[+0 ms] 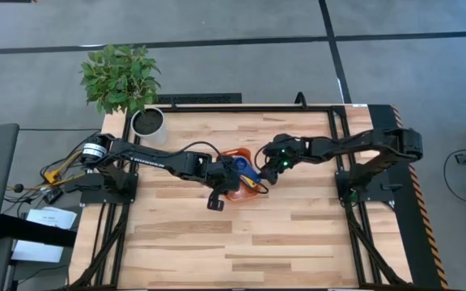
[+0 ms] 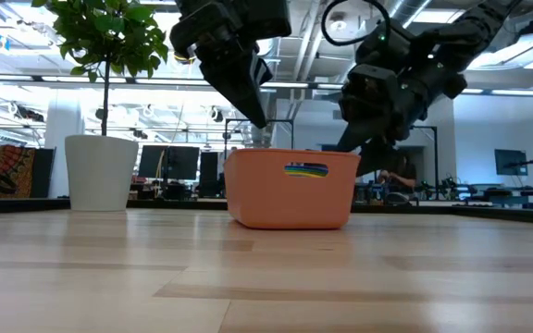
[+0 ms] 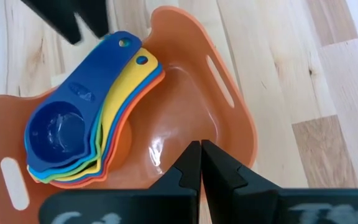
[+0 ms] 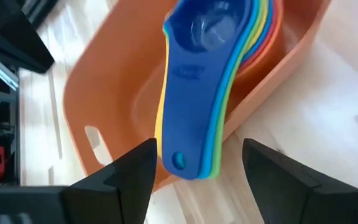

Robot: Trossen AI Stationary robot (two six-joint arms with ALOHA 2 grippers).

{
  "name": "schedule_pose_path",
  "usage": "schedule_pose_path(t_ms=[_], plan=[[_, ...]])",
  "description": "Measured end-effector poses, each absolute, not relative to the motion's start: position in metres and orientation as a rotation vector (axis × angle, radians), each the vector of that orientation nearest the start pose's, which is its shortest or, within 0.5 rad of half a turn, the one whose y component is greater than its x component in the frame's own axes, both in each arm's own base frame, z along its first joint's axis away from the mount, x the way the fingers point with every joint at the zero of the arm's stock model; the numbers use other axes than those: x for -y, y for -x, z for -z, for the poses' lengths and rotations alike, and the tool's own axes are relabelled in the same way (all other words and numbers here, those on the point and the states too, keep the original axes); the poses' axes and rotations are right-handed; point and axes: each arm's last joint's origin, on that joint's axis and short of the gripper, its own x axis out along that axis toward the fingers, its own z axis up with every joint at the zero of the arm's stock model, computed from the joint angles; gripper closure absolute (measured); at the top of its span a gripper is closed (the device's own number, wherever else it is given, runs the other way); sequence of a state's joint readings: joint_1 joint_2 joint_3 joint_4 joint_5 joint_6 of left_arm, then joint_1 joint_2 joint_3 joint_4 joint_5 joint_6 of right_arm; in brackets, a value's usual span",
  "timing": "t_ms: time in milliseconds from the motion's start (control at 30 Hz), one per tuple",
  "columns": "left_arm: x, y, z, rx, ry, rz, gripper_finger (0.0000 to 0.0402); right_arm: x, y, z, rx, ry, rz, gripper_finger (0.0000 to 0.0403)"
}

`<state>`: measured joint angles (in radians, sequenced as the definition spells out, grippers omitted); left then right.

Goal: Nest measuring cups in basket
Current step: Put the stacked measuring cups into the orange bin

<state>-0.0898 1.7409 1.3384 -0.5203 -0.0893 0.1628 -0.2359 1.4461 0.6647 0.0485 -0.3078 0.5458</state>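
The orange basket [image 1: 233,194] stands mid-table and also shows in the low view [image 2: 290,194]. The measuring cups [image 3: 64,134] lie nested in one stack inside it, a dark blue one on top and yellow, light blue and orange edges below. Their handles [image 4: 188,124] reach over the basket's rim [image 2: 305,169]. My left gripper [image 3: 201,165] is shut and hangs above the basket's bare floor, beside the stack. My right gripper [image 4: 197,180] is open, with one finger on either side of the handle ends, and does not touch them.
A white round pot [image 1: 148,121] with a green plant stands at the table's far left corner and also shows in the low view [image 2: 100,171]. Bare wooden tabletop [image 1: 281,242] lies toward the near edge. Black frame rails [image 1: 354,210] run along both sides.
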Motion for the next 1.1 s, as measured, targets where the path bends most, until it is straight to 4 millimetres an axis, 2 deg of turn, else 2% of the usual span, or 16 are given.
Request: schedule_pose_path(t_ms=[200, 633, 833, 1100], plan=[[0.031, -0.372, -0.247, -0.904, -0.233, 0.074, 0.0401, 0.046, -0.277, -0.165, -0.707, -0.71, 0.114, 0.015], [0.031, -0.372, -0.247, -0.902, -0.232, 0.074, 0.0402, 0.025, -0.284, -0.172, -0.677, -0.708, -0.047, 0.0165], [0.031, -0.371, -0.246, -0.914, -0.225, 0.071, 0.0401, 0.036, -0.277, -0.172, -0.688, -0.7, 0.085, 0.0171], [0.031, -0.371, -0.246, -0.917, -0.224, 0.07, 0.0401, 0.038, -0.279, -0.168, -0.697, -0.704, 0.092, 0.0171]])
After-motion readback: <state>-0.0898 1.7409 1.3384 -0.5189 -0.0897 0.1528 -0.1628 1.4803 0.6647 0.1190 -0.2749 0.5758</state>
